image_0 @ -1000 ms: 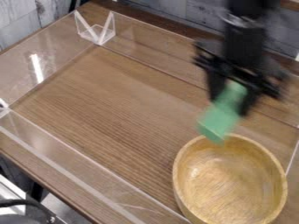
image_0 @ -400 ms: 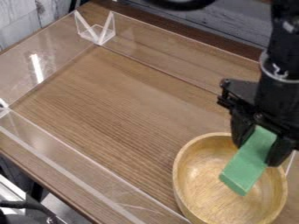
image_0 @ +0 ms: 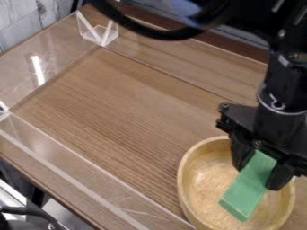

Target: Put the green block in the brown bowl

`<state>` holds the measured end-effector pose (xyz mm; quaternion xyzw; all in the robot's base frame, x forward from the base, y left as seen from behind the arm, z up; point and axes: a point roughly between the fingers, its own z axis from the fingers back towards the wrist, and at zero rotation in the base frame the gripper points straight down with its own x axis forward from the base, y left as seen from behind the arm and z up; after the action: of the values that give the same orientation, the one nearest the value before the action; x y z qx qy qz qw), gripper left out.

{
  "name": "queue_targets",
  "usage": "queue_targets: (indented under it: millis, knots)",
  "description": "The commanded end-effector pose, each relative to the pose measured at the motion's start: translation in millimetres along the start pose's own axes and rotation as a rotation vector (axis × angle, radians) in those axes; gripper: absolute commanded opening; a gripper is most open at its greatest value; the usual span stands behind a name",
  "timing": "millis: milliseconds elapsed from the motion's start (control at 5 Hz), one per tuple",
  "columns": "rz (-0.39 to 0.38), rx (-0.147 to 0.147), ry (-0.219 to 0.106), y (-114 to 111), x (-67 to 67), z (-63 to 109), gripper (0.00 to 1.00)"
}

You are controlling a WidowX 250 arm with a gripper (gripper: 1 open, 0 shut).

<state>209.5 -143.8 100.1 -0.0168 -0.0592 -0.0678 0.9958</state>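
The green block (image_0: 249, 193) hangs tilted between the black fingers of my gripper (image_0: 261, 168), which is shut on its upper end. Its lower end dips inside the brown bowl (image_0: 199, 189), a wide, light wooden bowl at the table's lower right corner. Whether the block touches the bowl's floor I cannot tell. The black arm rises from the gripper toward the top right and hides the bowl's far rim.
A wood-grain tabletop (image_0: 120, 108) is ringed by low clear plastic walls (image_0: 60, 153). A small clear bracket (image_0: 99, 30) stands at the back left. The table's near edge runs along the bottom left.
The gripper has carried the green block from above the bowl's far rim down toward the camera, so the block now hangs low inside the bowl.
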Motion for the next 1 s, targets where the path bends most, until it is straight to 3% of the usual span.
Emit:
queue_targets:
  millis: [0, 800]
  knots:
    - [0.019, -0.028, -0.055, 0.7, 3.8, 10.9, 0.00]
    - [0.081, -0.046, -0.053, 9.6, 2.7, 6.9, 0.00]
